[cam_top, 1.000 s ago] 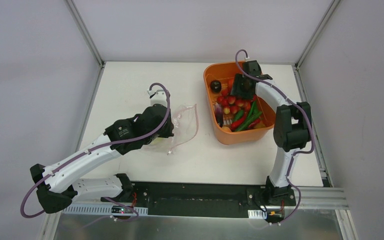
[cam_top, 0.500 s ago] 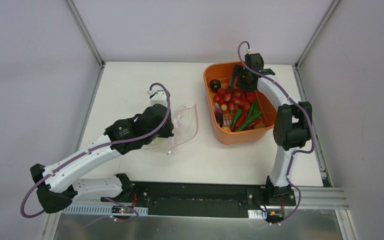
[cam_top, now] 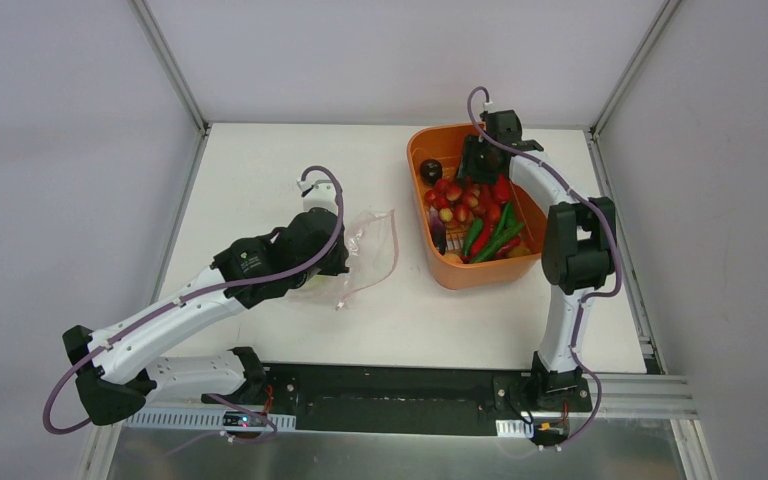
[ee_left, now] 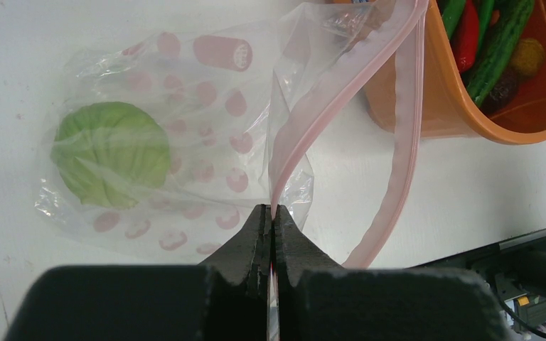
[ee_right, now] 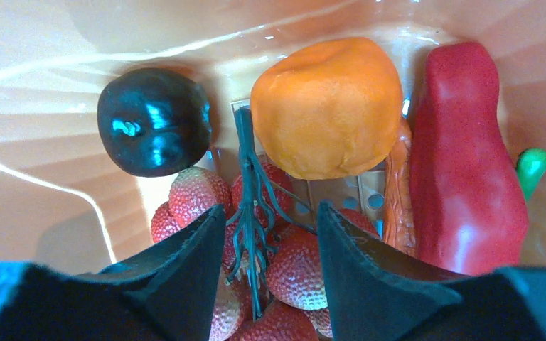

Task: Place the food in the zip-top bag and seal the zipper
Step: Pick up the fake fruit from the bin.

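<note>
- The bag (ee_left: 185,106) lies on the table just left of the tub (cam_top: 485,272), with a green cabbage (ee_left: 110,153) already inside. The rest of the food (cam_top: 460,195) sits in the tub.
- My left gripper (ee_left: 271,213) is clamped on one lip of the pink zipper (ee_left: 405,128) only. I reckon that thin strip could slide out, and the mouth would droop closed.
- My right gripper (ee_right: 269,209) hangs at the tub's far end, jaws apart and holding nothing. It straddles the green stem (ee_right: 245,163) of a bunch of red bumpy fruits (ee_right: 295,266).
- The stem is thin, so a pinch may miss it. A lifted bunch may also swing and snag the bag's mouth.
- The orange fruit (ee_right: 327,106) and dark purple ball (ee_right: 154,121) lie just beyond the jaws, where a nudge could roll them.
</note>
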`<state>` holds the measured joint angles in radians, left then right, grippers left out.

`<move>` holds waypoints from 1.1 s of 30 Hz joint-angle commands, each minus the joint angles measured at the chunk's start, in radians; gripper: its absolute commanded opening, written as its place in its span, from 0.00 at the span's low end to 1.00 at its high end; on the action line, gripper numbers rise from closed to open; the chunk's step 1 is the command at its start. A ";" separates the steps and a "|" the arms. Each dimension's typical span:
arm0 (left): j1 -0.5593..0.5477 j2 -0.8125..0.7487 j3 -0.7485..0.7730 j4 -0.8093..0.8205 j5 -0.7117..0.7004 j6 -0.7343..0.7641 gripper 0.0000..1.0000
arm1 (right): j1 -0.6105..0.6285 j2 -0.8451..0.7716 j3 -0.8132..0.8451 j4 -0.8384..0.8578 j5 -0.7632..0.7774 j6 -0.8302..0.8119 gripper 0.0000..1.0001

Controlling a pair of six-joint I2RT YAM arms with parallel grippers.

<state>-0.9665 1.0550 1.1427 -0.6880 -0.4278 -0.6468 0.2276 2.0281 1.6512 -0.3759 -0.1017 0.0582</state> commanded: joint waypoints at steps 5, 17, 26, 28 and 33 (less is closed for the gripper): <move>0.011 0.007 0.023 0.010 -0.019 -0.002 0.00 | -0.001 0.002 0.039 0.056 -0.040 -0.006 0.55; 0.011 -0.019 -0.003 0.007 -0.033 -0.014 0.00 | 0.001 0.049 0.049 0.047 -0.031 0.009 0.18; 0.011 -0.022 -0.001 0.018 -0.013 -0.016 0.00 | 0.000 -0.205 -0.081 0.106 -0.004 0.026 0.00; 0.012 -0.024 -0.002 0.030 -0.001 -0.017 0.00 | 0.000 -0.284 -0.135 0.132 0.016 0.039 0.00; 0.011 -0.016 0.002 0.052 0.026 -0.019 0.00 | 0.000 -0.475 -0.304 0.252 0.064 0.085 0.00</move>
<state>-0.9665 1.0515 1.1416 -0.6724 -0.4229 -0.6476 0.2279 1.7176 1.4246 -0.2577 -0.0895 0.0967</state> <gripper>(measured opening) 0.010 0.106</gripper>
